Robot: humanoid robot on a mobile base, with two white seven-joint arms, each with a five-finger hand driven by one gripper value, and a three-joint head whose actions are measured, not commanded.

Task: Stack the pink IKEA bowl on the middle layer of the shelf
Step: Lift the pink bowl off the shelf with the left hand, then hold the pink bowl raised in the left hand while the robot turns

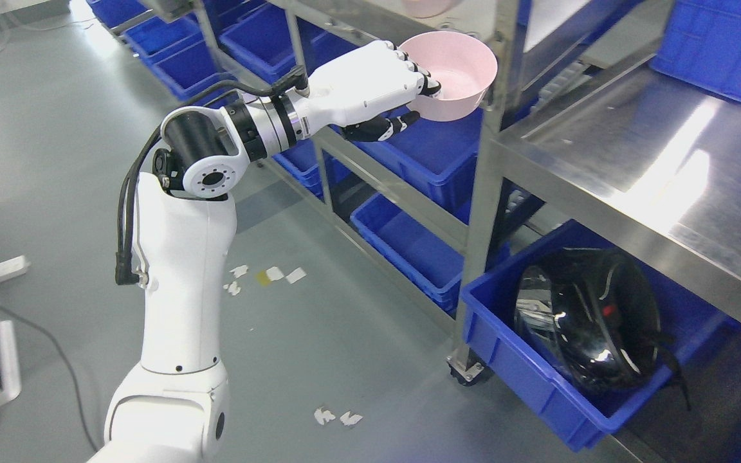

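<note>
- Left hand [402,90] grips the pink bowl [454,74] by its near rim, fingers inside, thumb beneath.
- Bowl hangs upright in the air, beside the shelf post [493,128].
- Second pink bowl [425,6] sits above, just beyond; stacking likely means lifting up and inward.

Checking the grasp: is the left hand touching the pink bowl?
Touching. Head view shows the left hand with fingers over the pink bowl rim, thumb underneath.
</note>
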